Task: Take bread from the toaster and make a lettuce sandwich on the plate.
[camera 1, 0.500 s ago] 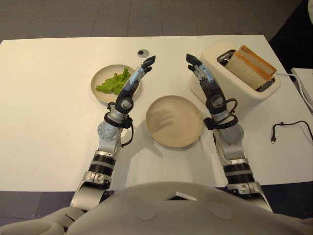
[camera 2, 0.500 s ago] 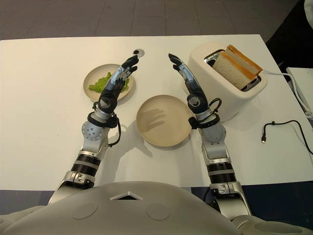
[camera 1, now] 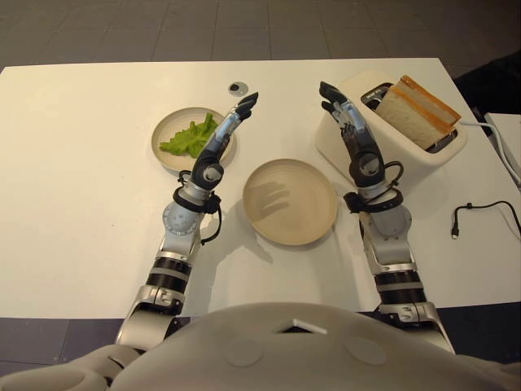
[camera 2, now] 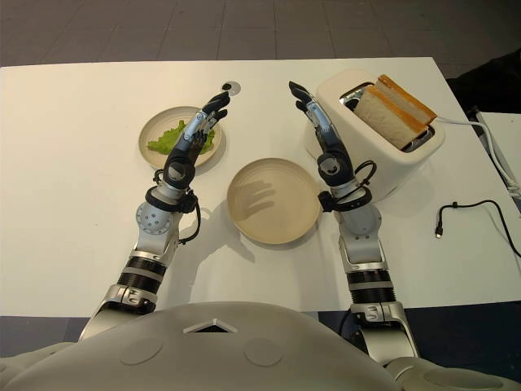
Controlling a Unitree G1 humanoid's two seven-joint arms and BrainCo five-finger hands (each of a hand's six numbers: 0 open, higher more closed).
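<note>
Bread [camera 1: 419,110] sits in the toaster [camera 2: 399,167]. Two slices stick up out of the slots on top, side by side, and they lean a little. The toaster is white and stands at the far right of the white tabletop [camera 1: 81,204].

The right hand [camera 1: 350,130] is up in the air just beside the toaster's left side. Its fingers are straight and point away from the robot, and it holds nothing. I cannot tell if it touches the toaster.

The plate [camera 1: 301,224] lies in the middle, near the robot, between the two arms. It is round and tan, with nothing on it.

The lettuce [camera 1: 189,138] is a green leaf in a small round dish [camera 1: 167,159], to the left of the plate and a bit farther back. The left hand [camera 1: 224,138] is lifted over the right edge of that dish. Its fingers are stretched out straight too, and it holds nothing.

A small dark round spot [camera 1: 236,85] shows on the tabletop behind the dish. A thin black cable [camera 1: 484,210] lies on the tabletop on the right, near the toaster.
</note>
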